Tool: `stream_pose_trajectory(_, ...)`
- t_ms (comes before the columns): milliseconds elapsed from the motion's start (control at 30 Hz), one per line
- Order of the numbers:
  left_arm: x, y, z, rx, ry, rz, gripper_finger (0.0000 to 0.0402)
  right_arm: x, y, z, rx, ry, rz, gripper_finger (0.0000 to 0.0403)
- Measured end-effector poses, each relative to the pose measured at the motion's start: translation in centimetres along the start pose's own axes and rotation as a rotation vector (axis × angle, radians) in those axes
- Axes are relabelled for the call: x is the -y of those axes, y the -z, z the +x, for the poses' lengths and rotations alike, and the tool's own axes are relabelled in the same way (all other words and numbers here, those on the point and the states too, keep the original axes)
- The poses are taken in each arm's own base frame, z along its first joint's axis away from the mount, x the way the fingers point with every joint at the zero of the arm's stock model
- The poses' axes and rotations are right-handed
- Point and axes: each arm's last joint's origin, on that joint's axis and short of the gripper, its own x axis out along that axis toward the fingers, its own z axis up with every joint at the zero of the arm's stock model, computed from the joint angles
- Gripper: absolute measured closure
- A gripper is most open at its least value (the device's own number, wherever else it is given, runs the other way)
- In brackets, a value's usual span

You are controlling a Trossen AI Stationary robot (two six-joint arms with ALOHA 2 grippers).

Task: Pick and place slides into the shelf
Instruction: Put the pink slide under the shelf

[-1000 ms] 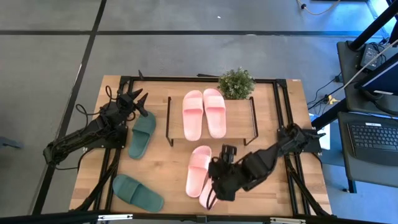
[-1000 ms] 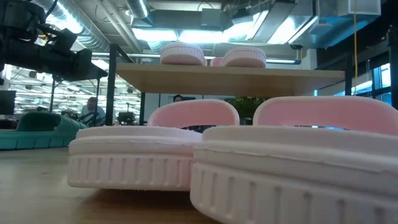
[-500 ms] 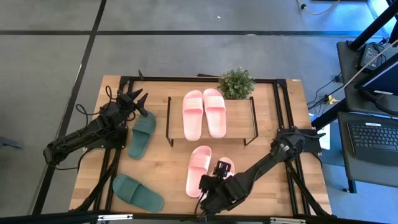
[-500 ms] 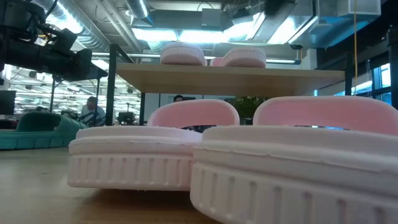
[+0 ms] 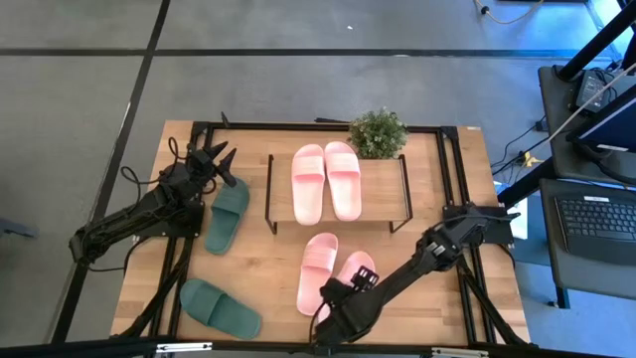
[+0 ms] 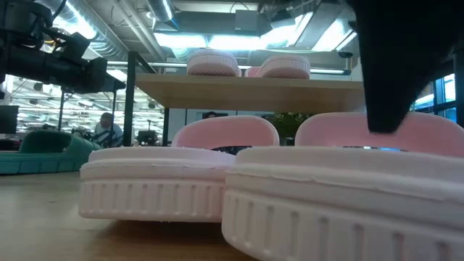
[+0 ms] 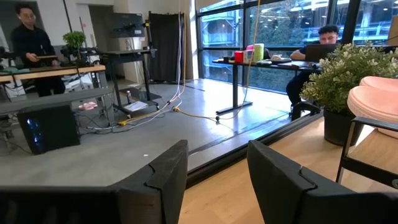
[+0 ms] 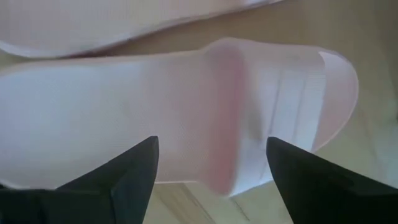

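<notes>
One light pink pair (image 5: 325,182) lies on the shelf's wood top (image 5: 383,189). A second pink pair lies soles down on the table in front of it: one slide (image 5: 318,268) and, to its right, another (image 5: 356,270). My right gripper (image 5: 336,310) hovers open over the heel half of that right slide (image 8: 205,112), both fingers above the same long edge, spread along its length. One dark finger (image 6: 395,65) shows in the low view in front of its strap (image 6: 435,134). Two dark green slides (image 5: 229,214) (image 5: 221,308) lie at the left. My left gripper (image 5: 221,157) is open and empty at the far left.
A potted plant (image 5: 378,131) stands at the shelf's far right corner. The table's black frame rails (image 5: 447,169) run along its sides. Bare wood lies between the shelf and the green slides. People show in the room beyond (image 7: 28,37).
My right gripper has gone toward the table's near edge and a little left along the right pink slide, uncovering its strap and toe, and has come lower: one finger now shows in the low view. The slides have stayed in place.
</notes>
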Motion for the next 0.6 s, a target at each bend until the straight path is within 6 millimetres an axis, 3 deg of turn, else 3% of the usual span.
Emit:
stream_pose_trajectory(233,0.0,0.0,0.0,0.0,0.0,0.0,0.0243,0.3,-1.1,0.7,-0.001,0.016,-0.008,0.0123)
stream_pose_trajectory(600,0.0,0.0,0.0,-0.001,0.0,0.001,0.0243,0.3,-1.3,0.9,0.021,0.036,-0.041,0.0235)
